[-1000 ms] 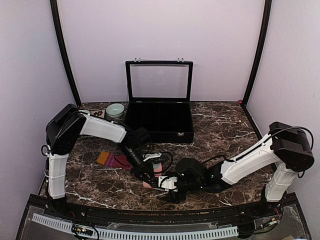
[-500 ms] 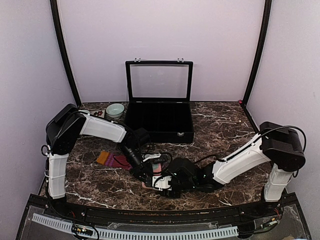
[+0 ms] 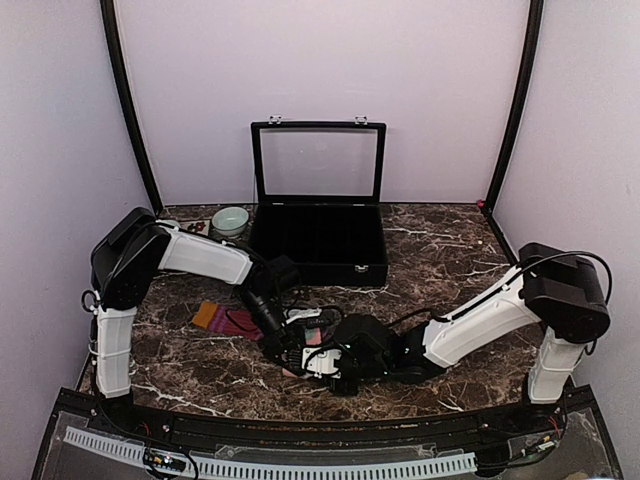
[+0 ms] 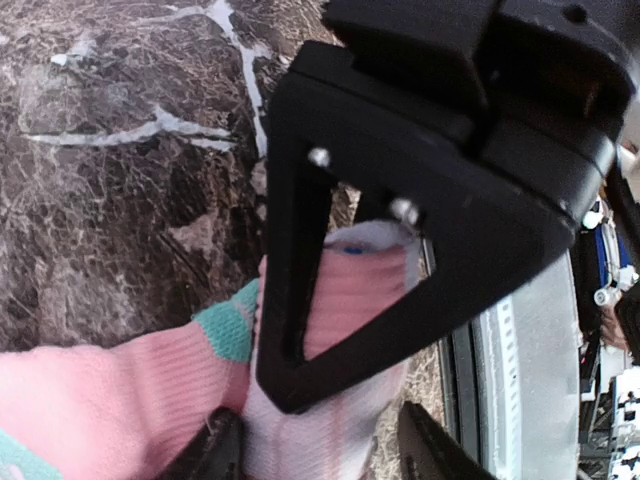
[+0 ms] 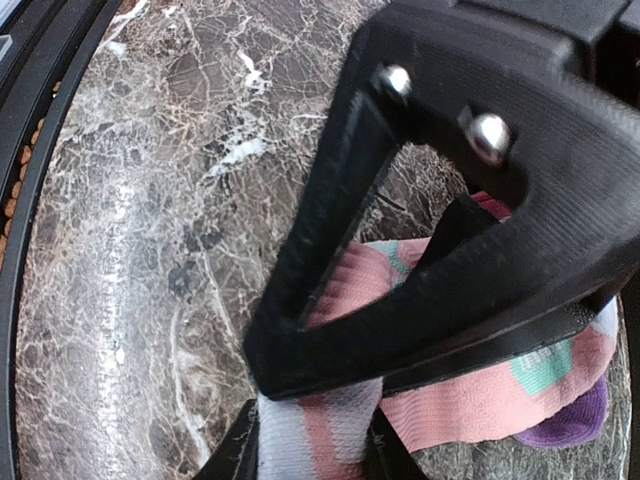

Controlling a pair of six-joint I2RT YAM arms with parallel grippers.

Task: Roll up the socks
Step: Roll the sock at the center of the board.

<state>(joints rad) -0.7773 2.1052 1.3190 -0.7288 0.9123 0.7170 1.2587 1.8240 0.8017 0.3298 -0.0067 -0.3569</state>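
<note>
On the counter (image 3: 450, 250), the maroon sock (image 3: 232, 321) runs left-right, orange cuff leftward. The right end effector (image 5: 312, 450) clenches the pink sock's (image 5: 470, 400) white end; the left end effector (image 4: 320, 455) straddles it, released.

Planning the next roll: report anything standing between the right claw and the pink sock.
Nothing visible does. The right claw pinches the white-edged end of the salmon-pink fabric sock between its fingers; the left claw straddles the sock too, open.

ribbed knit pink sock (image 5: 470, 405), glossy marble table (image 5: 130, 220)
</note>
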